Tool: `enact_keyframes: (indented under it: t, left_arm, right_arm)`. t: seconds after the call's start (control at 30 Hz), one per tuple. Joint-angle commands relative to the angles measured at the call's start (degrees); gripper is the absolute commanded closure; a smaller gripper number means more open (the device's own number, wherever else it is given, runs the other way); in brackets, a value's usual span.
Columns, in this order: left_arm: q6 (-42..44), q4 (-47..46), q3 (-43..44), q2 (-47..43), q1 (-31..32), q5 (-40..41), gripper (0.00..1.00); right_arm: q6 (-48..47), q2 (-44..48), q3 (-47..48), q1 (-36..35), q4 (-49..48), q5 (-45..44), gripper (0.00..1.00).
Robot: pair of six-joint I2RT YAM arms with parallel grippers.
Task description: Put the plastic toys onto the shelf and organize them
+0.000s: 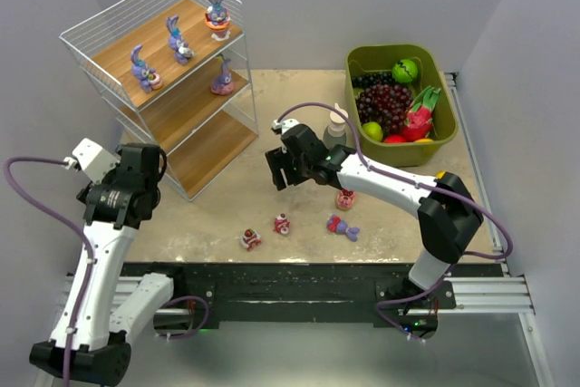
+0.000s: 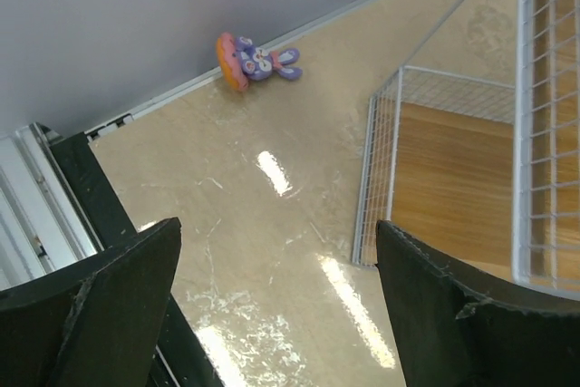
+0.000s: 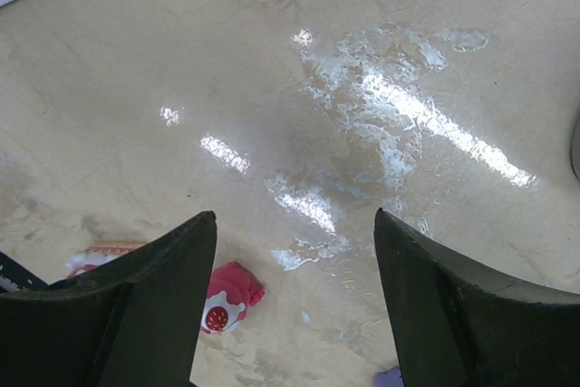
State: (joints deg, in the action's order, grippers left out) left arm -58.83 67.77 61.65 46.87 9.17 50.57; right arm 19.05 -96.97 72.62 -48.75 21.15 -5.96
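1. overhead, the shelf [image 1: 204, 142] stands at ten o'clock on the bench [image 1: 208, 215], four bunnies [image 1: 177, 40] on its boards.
2. left pincer [image 2: 281, 305] gapes wide, empty, beside the shelf's foot.
3. right pincer [image 3: 294, 305] is open, empty, mid-bench.
4. four loose toys [image 1: 282, 224] lie toward six o'clock.
5. a tipped bunny [image 2: 256, 61] lies by the wall.

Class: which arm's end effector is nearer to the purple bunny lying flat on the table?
Right. The right end effector hovers a little beyond the bunny, toward the shelf; the left end effector is far off by the shelf's near corner.
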Motion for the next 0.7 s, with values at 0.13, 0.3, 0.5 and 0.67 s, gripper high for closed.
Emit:
enact_keyframes:
  t: [0.13,0.3,0.5,0.67]
  left_arm:
    - [12.25,-16.17,-13.56,-1.96,-13.63,-7.58,0.07]
    - [21.28,-26.53,-17.44,2.07,-21.98,-15.57,0.07]
    - [28.94,-34.54,-17.44,9.71,-38.42,-27.01,0.07]
    - [27.54,-37.44,-15.42,16.14,-41.94,-27.18,0.04]
  right_arm:
    - [-0.41,1.78,0.94,0.85,2.4,1.21,0.26]
    - [-0.94,1.43,2.17,1.12,4.43,0.95,0.26]
    - [-1.56,0.38,4.19,1.29,6.01,0.33,0.26]
    - [-2.35,-0.76,6.3,1.55,7.24,0.77,0.26]
